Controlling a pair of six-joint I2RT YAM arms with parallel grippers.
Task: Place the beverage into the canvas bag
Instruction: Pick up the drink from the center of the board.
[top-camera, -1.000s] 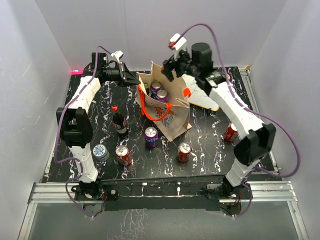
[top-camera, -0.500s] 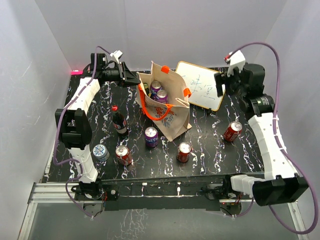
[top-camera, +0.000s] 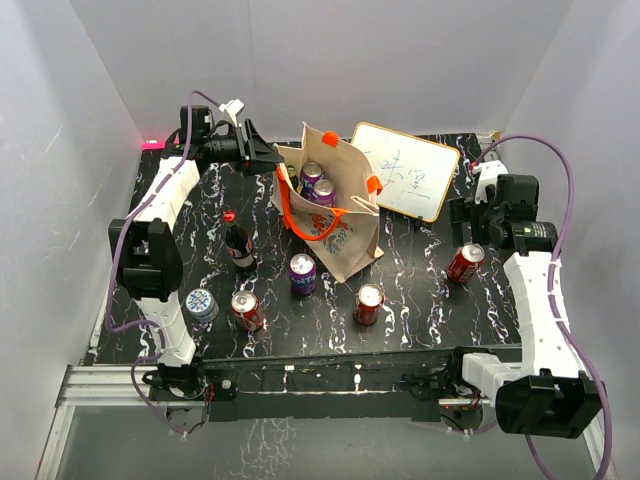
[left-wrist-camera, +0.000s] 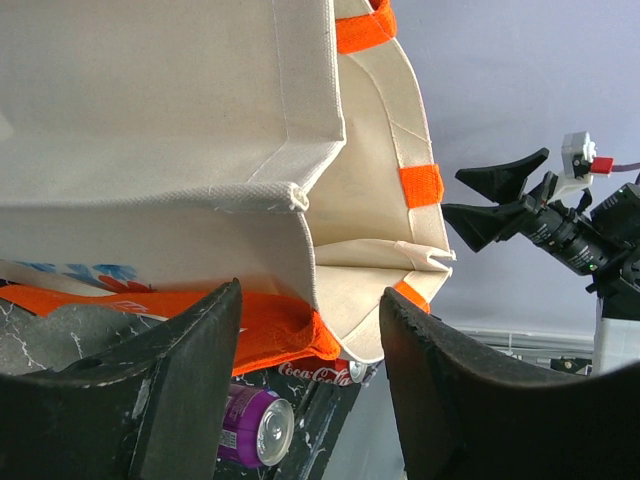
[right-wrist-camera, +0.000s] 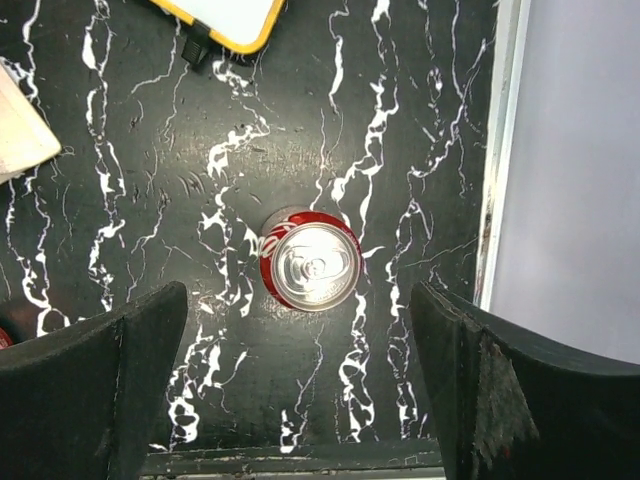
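Across the black table (top-camera: 420, 300), the canvas bag (top-camera: 350, 235) stands upright at the back centre, its mouth open and purple cans (top-camera: 323, 190) showing inside. Your right arm has swung away from above the bag to the table's right edge. The right hand (right-wrist-camera: 298, 292) now hangs there with its fingers spread wide and empty, straight over a red can (right-wrist-camera: 311, 262) that stands alone, well apart from the bag. Your left hand (left-wrist-camera: 310, 292), which was pinched on the bag's rim, has parted its fingers. The rim's corner sits between them, and the wrist view suggests it is no longer clamped. That looks like one delivery finished and the next pick beginning, with the red can the likely beverage. With the rim let go, check that the bag's mouth stays open before you carry anything over.
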